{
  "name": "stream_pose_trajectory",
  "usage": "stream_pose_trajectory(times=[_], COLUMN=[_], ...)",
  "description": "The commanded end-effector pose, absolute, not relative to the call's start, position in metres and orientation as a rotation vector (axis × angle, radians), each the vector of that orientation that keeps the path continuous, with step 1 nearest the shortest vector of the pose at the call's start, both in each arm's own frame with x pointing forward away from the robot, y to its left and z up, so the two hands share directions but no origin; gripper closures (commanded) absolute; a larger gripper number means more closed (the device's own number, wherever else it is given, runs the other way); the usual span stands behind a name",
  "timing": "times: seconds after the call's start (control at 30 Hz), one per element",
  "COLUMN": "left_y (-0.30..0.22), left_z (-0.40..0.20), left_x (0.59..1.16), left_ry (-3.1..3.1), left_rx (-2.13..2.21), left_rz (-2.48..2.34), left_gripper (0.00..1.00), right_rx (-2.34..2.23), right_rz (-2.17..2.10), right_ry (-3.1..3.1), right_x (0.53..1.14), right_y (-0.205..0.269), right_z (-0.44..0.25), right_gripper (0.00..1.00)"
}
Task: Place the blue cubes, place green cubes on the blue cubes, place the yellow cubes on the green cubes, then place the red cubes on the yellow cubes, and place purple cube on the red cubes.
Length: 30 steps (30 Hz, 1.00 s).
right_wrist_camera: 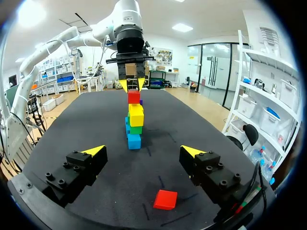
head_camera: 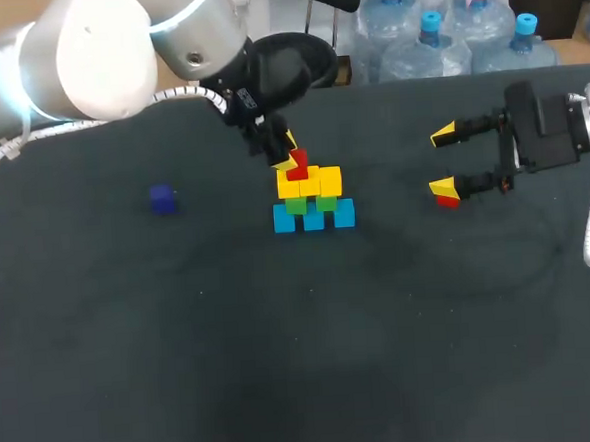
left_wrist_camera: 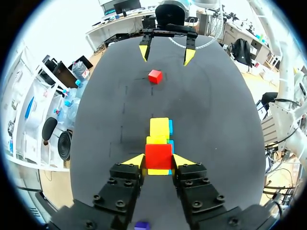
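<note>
1. The red cube (left_wrist_camera: 159, 154) sits at the top of the stack (head_camera: 312, 198). Your left gripper (left_wrist_camera: 159, 161) has closed on it, one yellow tip against each side, directly over the yellow cubes (head_camera: 310, 183).
2. Beneath them, green cubes (head_camera: 310, 203) rest on blue cubes (head_camera: 314, 218). Three layers look built, so the step in hand is the red layer.
3. You cannot tell from these views whether the red cube already bears on the yellow or hangs just above it.
4. The next move probably calls for seating it square on the yellow row. Then part the fingers only enough to clear and draw straight away, since a narrow stack like this could topple at a nudge.
5. A second red cube (right_wrist_camera: 165, 199) lies on the table (head_camera: 304, 361) under your right gripper (right_wrist_camera: 143, 152), near one finger. That gripper is spread wide and holds nothing, so this cube looks like its pick.
6. The purple cube (head_camera: 162, 198) lies well apart from the stack, on your left arm's side. It goes on last.
</note>
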<state>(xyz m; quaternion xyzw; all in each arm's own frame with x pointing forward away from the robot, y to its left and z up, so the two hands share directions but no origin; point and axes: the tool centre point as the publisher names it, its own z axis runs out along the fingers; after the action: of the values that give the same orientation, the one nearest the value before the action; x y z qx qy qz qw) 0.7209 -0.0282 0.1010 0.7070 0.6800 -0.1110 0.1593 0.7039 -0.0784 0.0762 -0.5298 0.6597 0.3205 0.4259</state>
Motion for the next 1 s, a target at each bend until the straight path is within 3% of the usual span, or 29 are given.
stream_pose_trajectory(times=[0.03,0.33,0.47,1.0], left_y=[-0.0291,-0.0289,-0.0290,-0.0295], left_z=[0.1010,0.1062,0.1072,0.1105], left_x=[0.7239,0.7226,0.7229,0.7216], left_ry=[1.945,1.926,1.926,1.899], left_rx=[2.027,2.024,2.018,2.009], left_rz=[-0.321,-0.314,-0.306,-0.299], left_gripper=[1.00,0.96,1.00,1.00], right_rx=[-1.324,-1.324,-1.324,-1.324], right_rz=[0.801,0.801,0.801,0.801], right_ry=[1.647,1.647,1.647,1.647], right_x=[0.7042,0.7042,0.7042,0.7042], right_y=[-0.0780,-0.0780,-0.0780,-0.0780], right_z=[0.0754,0.0754,0.0754,0.0754], right_gripper=[0.00,0.00,0.00,0.00])
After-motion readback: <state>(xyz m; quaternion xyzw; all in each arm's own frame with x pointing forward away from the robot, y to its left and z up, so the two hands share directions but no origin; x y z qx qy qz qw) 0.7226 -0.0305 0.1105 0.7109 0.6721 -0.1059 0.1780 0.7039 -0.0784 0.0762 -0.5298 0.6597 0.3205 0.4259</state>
